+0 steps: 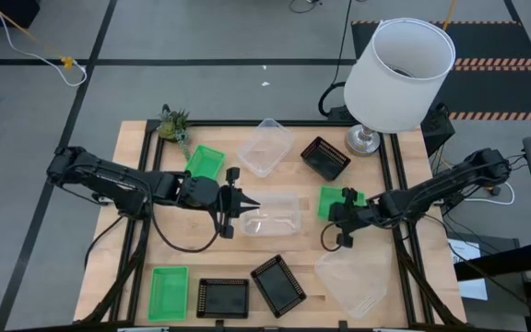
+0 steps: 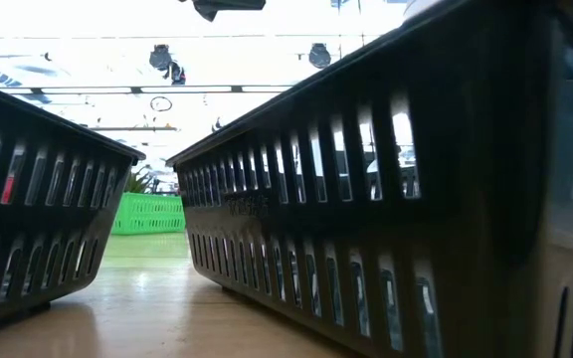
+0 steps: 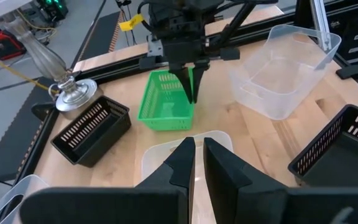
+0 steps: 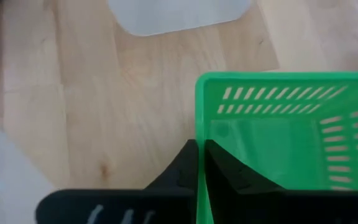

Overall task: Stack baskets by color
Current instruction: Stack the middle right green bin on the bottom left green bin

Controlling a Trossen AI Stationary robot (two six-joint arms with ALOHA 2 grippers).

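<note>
A bright green basket sits right of the table's middle, and my right gripper is shut on its wall; it also shows in the left wrist view. A clear basket lies at the middle, with my left gripper shut in the air above it. Another green basket, a clear one and a black one stand along the far side. A green basket, two black ones and a clear one stand along the near edge. My left gripper holds nothing between its two fingers, coming from the table's left and slanting slightly down. The clear basket rests on the table. My right gripper grips a side wall of the green basket, one finger inside and one outside. The fingers slant down from the table's right. The basket stands upright with its bottom on the table.
A large white lampshade on a metal foot stands at the far right corner, a small green plant at the far left. In the low view, two black baskets fill the foreground.
</note>
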